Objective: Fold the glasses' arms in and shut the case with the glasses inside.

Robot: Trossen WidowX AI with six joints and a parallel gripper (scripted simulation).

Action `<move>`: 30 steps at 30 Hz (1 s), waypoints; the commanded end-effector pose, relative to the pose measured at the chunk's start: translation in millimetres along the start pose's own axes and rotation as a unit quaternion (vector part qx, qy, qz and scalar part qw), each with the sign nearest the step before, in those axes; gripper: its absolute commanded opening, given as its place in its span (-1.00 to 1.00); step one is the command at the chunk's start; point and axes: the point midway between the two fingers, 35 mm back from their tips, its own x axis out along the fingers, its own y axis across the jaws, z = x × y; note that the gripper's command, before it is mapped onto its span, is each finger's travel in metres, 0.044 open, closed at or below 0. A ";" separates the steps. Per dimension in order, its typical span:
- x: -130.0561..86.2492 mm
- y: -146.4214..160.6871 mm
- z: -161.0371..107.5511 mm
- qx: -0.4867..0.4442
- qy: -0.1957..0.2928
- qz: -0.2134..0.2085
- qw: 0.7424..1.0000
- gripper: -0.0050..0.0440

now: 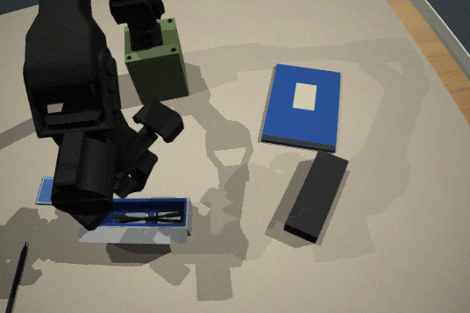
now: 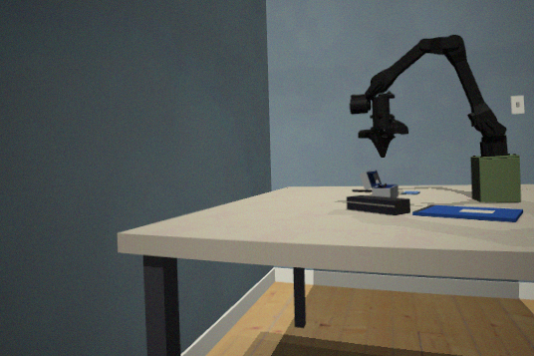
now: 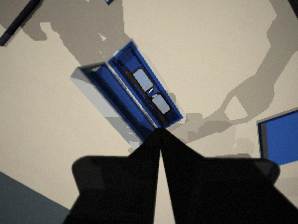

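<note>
The glasses case (image 1: pixel 140 219) lies open near the table's front left, blue inside and grey outside. The glasses (image 1: pixel 146 215) lie in its base, and their arms look folded along the frame. In the wrist view the case (image 3: pixel 127 95) shows both open halves, with the glasses (image 3: pixel 148 94) in the far half. The lid (image 2: pixel 371 179) stands tilted up. My gripper (image 2: pixel 382 152) is shut and empty. It hangs well above the case and touches nothing. Its closed tips (image 3: pixel 160 132) point down near the case's end.
A blue book (image 1: pixel 302 107) and a black box (image 1: pixel 316 197) lie to the right. The green base block (image 1: pixel 157 59) stands at the back. A small blue square (image 1: pixel 43 189) is partly hidden by the arm. A dark pen (image 1: pixel 17 276) lies front left.
</note>
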 end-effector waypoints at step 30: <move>-4.4 1.2 1.6 -0.493 0.001 0.001 0.870 -0.80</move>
